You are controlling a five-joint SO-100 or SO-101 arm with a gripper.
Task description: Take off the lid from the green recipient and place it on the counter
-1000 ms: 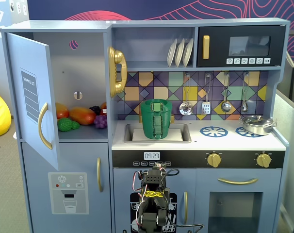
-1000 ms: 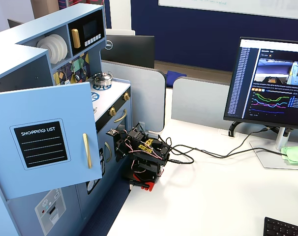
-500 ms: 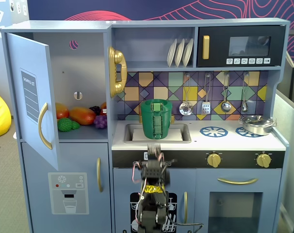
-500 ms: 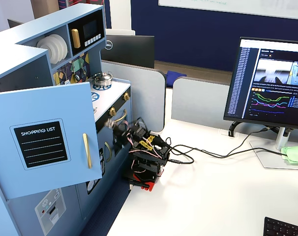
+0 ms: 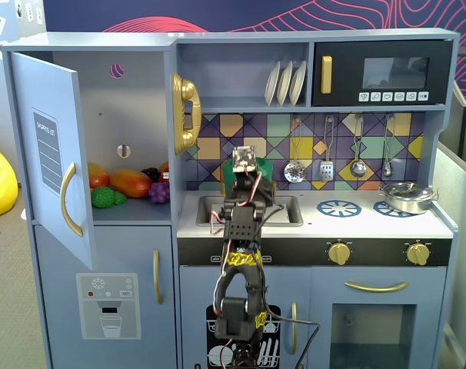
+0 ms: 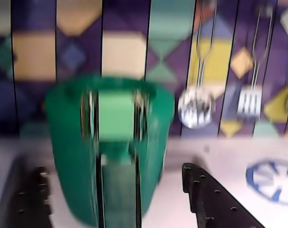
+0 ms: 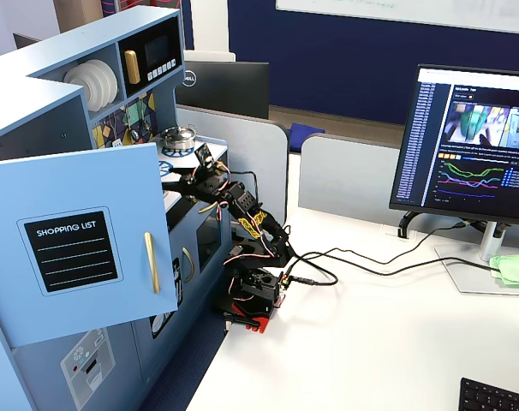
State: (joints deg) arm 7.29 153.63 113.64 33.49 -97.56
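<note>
The green recipient (image 6: 68, 142) fills the left centre of the blurred wrist view, with its lighter green strap handle (image 6: 116, 116) facing me. It stands in the sink by the tiled back wall. Its top shows only as a dark-green band; I cannot tell the lid apart from the pot. My gripper (image 6: 114, 170) is open, with one black finger (image 6: 30, 199) to the left of the pot and one (image 6: 210, 199) to the right, close to it. In a fixed view the gripper (image 5: 248, 178) is over the sink and hides most of the pot (image 5: 269, 171).
A sink recess (image 5: 287, 211) lies under the arm. Blue burner rings (image 5: 338, 207) and a steel pan (image 5: 406, 197) are to the right on the counter (image 5: 356, 224). Utensils (image 6: 196, 107) hang on the back wall. The fridge door (image 5: 52, 154) stands open at left.
</note>
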